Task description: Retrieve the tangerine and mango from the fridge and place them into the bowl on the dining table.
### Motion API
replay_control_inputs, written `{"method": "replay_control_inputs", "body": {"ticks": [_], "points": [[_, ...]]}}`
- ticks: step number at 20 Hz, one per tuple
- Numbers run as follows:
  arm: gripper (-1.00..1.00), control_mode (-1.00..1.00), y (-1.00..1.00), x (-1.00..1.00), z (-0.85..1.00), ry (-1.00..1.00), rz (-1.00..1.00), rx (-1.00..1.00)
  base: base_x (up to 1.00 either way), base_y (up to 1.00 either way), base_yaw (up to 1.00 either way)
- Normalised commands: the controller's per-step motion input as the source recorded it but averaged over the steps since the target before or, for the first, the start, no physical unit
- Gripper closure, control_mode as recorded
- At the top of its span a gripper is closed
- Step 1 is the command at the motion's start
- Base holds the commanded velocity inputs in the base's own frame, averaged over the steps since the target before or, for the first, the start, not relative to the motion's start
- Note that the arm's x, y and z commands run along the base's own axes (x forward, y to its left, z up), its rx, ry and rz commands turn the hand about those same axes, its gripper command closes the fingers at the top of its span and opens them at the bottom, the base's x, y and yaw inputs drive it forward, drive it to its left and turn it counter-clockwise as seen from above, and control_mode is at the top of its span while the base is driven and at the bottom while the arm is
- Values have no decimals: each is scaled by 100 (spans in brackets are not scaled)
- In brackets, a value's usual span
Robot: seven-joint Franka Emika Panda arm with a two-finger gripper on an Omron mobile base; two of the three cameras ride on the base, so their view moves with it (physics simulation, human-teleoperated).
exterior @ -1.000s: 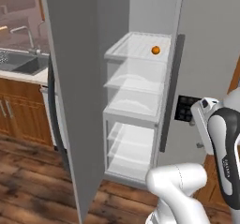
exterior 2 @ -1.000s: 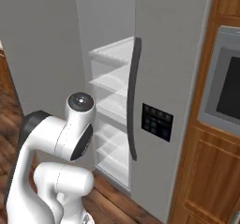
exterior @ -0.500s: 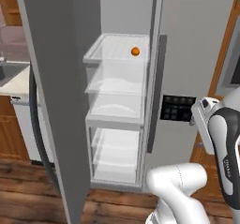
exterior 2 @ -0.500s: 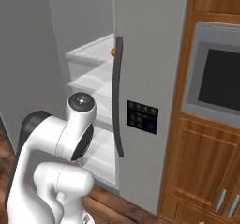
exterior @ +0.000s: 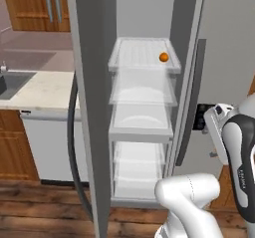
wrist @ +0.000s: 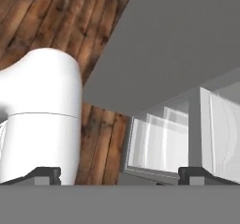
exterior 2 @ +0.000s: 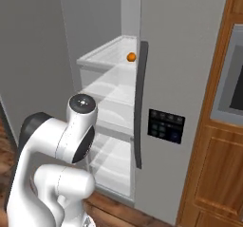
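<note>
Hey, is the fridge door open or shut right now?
Open: the fridge left door is swung out, showing white shelves and a tangerine on the top one.

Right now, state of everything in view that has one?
fridge: left door swung open, right door shut
top shelf: holds one small orange fruit, near its right edge
lower shelves: nothing visible on them
drawers: closed, contents not discernible
gripper: fingers spread wide, nothing between them, angled down toward the floor and the fridge's bottom
sink counter: bare top
</note>
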Motion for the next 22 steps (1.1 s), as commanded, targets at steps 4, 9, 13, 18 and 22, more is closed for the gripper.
{"method": "replay_control_inputs", "body": {"ticks": [4,9,13,18,22], "points": [[-100,100,0,0,0,0,0,0,53,23,-9],[-100,100,0,0,0,0,0,0,53,0,-12],[-100,100,0,0,0,0,0,0,52,0,-14],[-100,100,0,0,0,0,0,0,47,1,-14],[-100,100,0,0,0,0,0,0,44,14,-12]]}}
